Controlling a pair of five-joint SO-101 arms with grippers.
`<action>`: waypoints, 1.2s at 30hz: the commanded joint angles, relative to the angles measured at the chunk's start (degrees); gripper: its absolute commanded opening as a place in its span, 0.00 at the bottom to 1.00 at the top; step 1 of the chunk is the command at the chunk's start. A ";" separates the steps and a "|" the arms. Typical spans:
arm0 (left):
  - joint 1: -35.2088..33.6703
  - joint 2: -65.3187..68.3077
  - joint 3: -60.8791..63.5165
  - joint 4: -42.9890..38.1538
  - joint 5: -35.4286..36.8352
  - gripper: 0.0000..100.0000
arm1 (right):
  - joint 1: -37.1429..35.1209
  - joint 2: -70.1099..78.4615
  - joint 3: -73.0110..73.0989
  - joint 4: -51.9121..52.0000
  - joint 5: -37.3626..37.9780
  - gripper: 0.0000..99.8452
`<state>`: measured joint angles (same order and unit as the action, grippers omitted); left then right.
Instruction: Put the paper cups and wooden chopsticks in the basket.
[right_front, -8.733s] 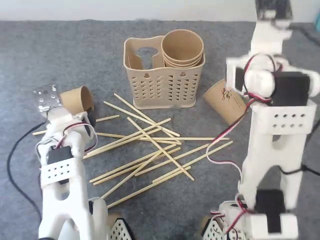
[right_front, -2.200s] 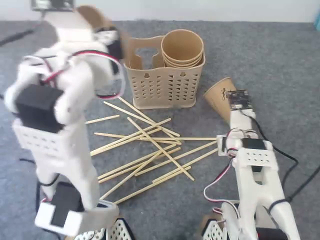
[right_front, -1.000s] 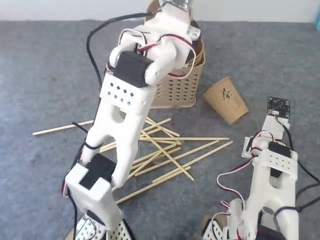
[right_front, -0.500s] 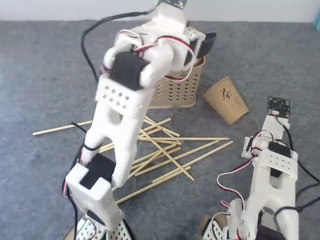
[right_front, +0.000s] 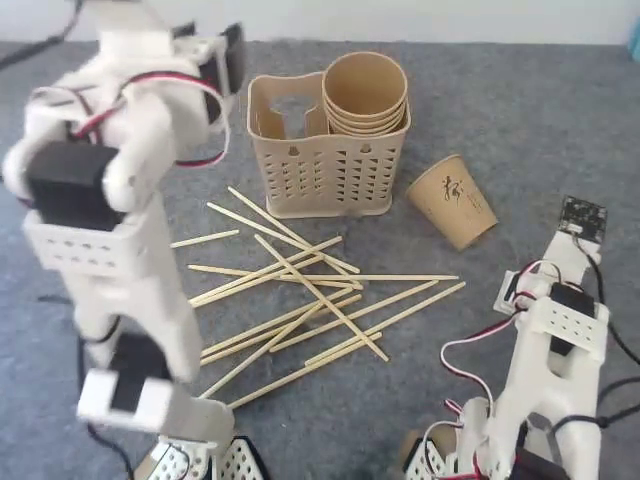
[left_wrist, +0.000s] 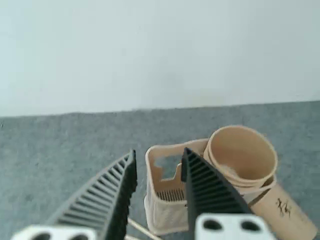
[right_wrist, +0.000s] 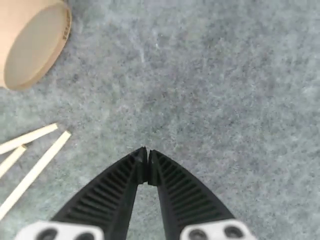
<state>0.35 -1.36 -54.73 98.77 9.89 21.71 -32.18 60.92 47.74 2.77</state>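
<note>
One tan cup (right_front: 452, 202) sideways, pale chopsticks (right_front: 300, 290) scattered

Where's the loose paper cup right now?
In the high view, the loose paper cup lies on its side on the carpet, just right of the basket and beyond the chopsticks, on the side of the right arm.

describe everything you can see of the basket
The basket is beige, plastic-looking and roughly rectangular with rounded corners. It stands upright on the grey carpet, toward the far side of the table. Rows of small slots pierce its walls. A divider splits it into two compartments, and the back wall has a handle cutout. The compartment on the right in the high view holds a stack of paper cups, nested and rising above the rim; the other looks unfilled.
</note>
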 joint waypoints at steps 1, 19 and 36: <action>-2.99 -11.25 16.48 1.93 0.62 0.14 | 1.01 -2.68 -6.42 2.07 -1.14 0.01; -19.60 -48.35 112.75 -40.97 0.35 0.14 | -12.88 -1.71 -26.81 7.96 -10.99 0.01; -19.96 -49.23 124.26 -52.31 -6.42 0.14 | -23.87 41.63 -71.65 6.99 -18.20 0.01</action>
<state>-18.90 -51.82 69.93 49.10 4.00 -0.18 -0.97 7.12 51.34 -14.46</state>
